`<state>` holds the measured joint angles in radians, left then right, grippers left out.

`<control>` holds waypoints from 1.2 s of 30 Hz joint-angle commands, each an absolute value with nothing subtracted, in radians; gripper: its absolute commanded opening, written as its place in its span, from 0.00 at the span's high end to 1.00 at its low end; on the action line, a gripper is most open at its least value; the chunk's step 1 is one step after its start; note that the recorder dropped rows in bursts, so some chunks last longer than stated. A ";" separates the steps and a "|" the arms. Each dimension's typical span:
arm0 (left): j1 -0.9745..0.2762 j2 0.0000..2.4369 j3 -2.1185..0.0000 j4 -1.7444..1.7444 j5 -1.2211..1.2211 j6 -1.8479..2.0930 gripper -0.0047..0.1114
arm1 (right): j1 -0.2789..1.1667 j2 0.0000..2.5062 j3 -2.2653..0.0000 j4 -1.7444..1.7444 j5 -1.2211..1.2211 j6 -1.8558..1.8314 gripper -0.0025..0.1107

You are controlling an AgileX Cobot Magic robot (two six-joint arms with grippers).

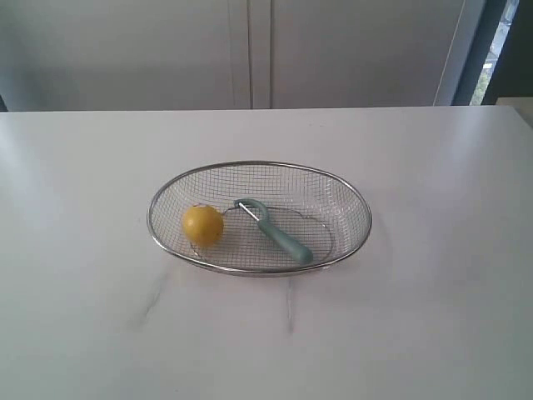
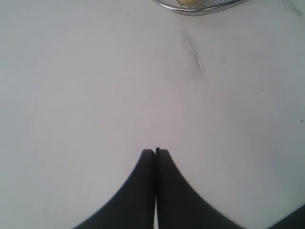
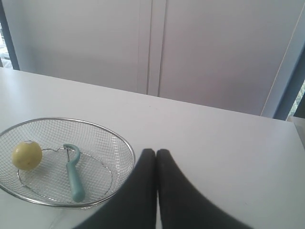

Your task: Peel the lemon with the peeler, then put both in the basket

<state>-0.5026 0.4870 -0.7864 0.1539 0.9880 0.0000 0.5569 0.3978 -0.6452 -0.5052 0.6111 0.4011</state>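
Your white worktop (image 1: 416, 333) bore the wire basket (image 1: 350, 196), already containing lemon (image 1: 203, 224) and teal peeler (image 1: 279, 233). Both end effectors, left (image 2: 156, 151) and right (image 3: 156, 152), were clenched, empty, well apart from it. You'd need no further grasp.

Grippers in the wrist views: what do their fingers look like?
Both the left gripper and right gripper have plain matte black fingers, broad at the base and curving to narrow tips. No cables, markings or pads show. The exterior view shows no arm.
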 commanded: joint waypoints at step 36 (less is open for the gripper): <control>-0.030 0.000 0.000 -0.085 0.206 -0.029 0.96 | 0.548 0.389 -0.640 -0.494 0.605 0.409 0.98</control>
